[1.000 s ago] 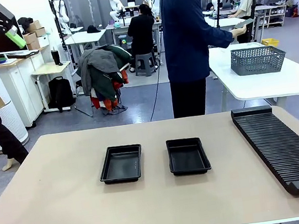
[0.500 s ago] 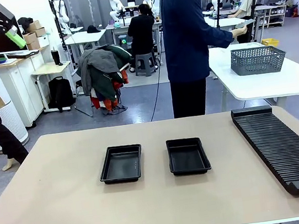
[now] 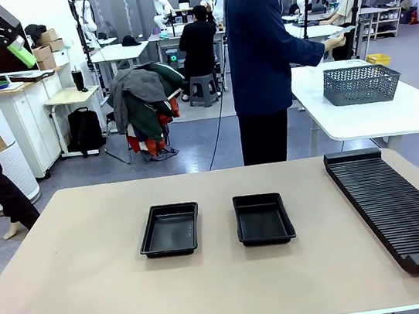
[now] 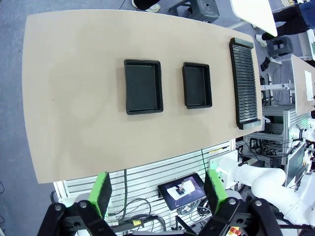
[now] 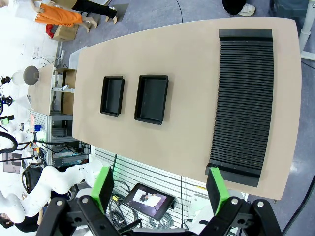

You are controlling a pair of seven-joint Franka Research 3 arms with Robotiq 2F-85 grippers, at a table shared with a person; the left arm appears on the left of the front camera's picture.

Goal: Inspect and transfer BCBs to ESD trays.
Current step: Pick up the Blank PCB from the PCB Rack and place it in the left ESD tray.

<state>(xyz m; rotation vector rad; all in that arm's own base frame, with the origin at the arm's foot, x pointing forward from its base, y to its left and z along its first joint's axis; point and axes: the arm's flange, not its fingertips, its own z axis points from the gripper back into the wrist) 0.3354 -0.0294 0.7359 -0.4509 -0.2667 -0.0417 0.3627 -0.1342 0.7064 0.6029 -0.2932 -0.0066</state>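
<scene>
Nothing moved over the last second; both ESD trays empty, transfer not begun.

Surface (image 3: 79, 285) unchanged: left tray (image 3: 170, 229) and right tray (image 3: 263, 218) sit side by side at mid-surface, just apart, with the ribbed rack (image 3: 396, 209) well off at the right edge. Both trays are matt black and shallow, with raised rims, rounded corners and bare floors. At the far side the person (image 3: 259, 40) has the same stance as before, hand (image 3: 332, 45) out to the right holding a thin flat pale piece (image 3: 345, 29). It may be a BCB but is too small to tell. Left fingers (image 4: 103, 192) and right fingers (image 5: 103, 188) are spread wide, hold nothing, and hang high over the surface. My read: waiting on the first board.
</scene>
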